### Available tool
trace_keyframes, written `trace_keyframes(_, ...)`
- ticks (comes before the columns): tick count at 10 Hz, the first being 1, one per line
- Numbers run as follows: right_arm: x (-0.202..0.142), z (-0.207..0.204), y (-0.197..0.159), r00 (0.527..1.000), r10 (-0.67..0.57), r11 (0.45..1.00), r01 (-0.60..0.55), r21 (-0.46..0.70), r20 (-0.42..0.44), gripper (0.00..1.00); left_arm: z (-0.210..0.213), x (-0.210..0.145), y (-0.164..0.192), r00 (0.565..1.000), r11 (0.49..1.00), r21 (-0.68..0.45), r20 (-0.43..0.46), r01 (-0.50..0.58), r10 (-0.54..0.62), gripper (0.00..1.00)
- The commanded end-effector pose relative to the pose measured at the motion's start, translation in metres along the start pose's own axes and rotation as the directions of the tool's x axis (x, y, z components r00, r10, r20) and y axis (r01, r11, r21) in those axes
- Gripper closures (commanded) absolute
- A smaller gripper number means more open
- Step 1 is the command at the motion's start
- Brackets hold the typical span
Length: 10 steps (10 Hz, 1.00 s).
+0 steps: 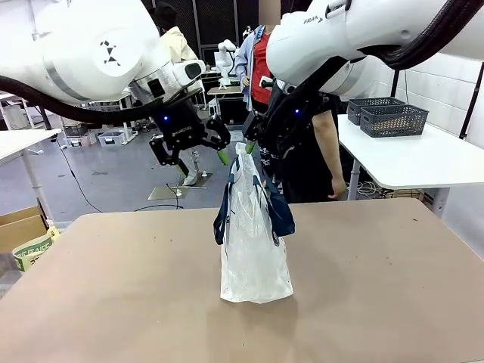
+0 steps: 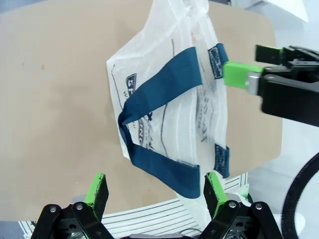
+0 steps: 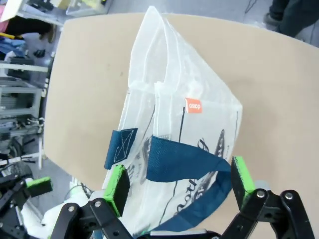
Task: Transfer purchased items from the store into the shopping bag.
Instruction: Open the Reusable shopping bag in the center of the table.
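Front view: the shopping bag (image 1: 253,249) stands upright at the middle of the tan table (image 1: 113,287), its mouth narrow and its navy strap handles (image 1: 278,215) flopped down over both sides. It is thin, translucent film, so I judge it light, soft and slippery. It would probably crumple or tip under a sideways nudge and give little resistance to a pull. I cannot make out anything inside it.

The woven handles look the surest place to hold, or else the doubled rim where they are stitched on; the bare film would likely slide between the pads.

The left gripper (image 1: 203,162) hangs at 11 o'clock from the bag's mouth, fingers spread and holding nothing. The right gripper (image 3: 180,174) is at the top of the bag at about 1 o'clock, fingers also spread, with the rim and one handle lying between them unclamped.

The two grippers are near each other over the mouth, so crowding is the main risk. A person (image 1: 306,162) stands at 12 o'clock beyond the table. Two dark baskets (image 1: 393,119) sit on a white side table (image 1: 408,162) at 2 o'clock, well apart.
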State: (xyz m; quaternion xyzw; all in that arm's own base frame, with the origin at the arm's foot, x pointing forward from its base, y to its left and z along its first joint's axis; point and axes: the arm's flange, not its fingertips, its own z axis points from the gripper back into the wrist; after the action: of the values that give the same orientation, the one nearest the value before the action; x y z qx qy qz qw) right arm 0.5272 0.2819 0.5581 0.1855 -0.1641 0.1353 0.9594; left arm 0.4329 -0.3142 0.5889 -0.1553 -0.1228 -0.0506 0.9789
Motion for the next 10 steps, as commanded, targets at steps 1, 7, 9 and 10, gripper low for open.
trace_keyframes(1, 0.004, -0.008, -0.003, 1.0, -0.01, 0.999, 0.01, 0.031, -0.016, 0.0, -0.001, 0.007, -0.011, 0.999, 0.999, -0.027, -0.007, -0.041, 0.041, 0.0)
trace_keyframes(7, -0.003, -0.023, -0.007, 0.997, -0.039, 0.997, 0.043, 0.063, -0.068, 0.0, -0.042, 0.015, -0.014, 0.996, 0.997, -0.012, -0.061, -0.071, 0.07, 0.0)
trace_keyframes(9, -0.006, -0.033, -0.007, 0.995, -0.039, 0.995, 0.048, 0.091, -0.095, 0.0, -0.054, 0.02, -0.013, 0.996, 0.997, -0.017, -0.059, -0.07, 0.068, 0.0)
trace_keyframes(10, -0.008, -0.039, -0.006, 0.992, -0.032, 0.994, 0.044, 0.097, -0.12, 0.0, -0.059, 0.022, -0.013, 0.996, 0.998, -0.018, -0.057, -0.065, 0.064, 0.0)
